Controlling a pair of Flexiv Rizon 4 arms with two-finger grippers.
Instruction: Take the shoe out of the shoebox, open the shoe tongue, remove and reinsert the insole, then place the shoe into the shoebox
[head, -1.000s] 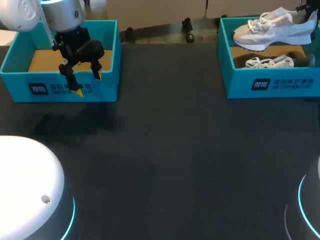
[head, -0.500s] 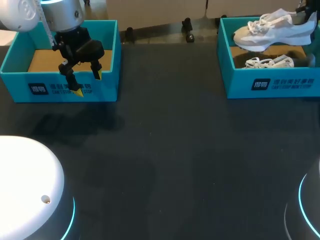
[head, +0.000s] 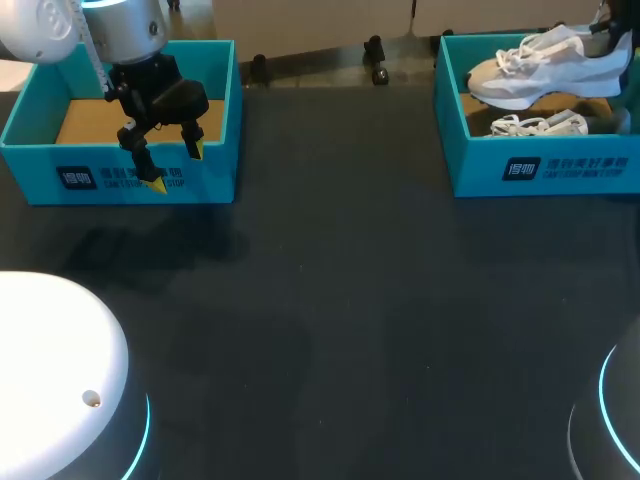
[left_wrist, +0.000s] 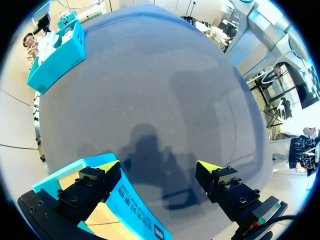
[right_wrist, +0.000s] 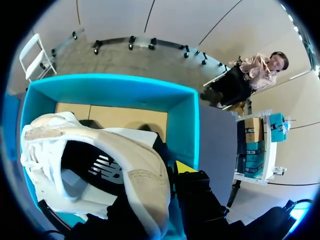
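A white and beige shoe (head: 540, 62) hangs above the right teal shoebox (head: 545, 170), its toe pointing toward the table's middle. My right gripper (head: 610, 38) is shut on its heel. In the right wrist view the shoe (right_wrist: 100, 150) fills the space ahead of the right gripper (right_wrist: 162, 175), with the box's rim (right_wrist: 115, 82) below it. A second shoe (head: 540, 125) lies inside that box. My left gripper (head: 177, 167) hangs open and holds nothing over the front wall of the left teal shoebox (head: 60, 155). That wall (left_wrist: 132, 207) runs under the left gripper (left_wrist: 157, 167).
The left shoebox shows only its brown cardboard floor (head: 90, 120). Dark table surface (head: 330, 300) spreads between the two boxes and toward the front. My arms' white bases sit at the front corners.
The held shoe has shifted slightly over the right box, its toe a little lower. The left arm has not moved.
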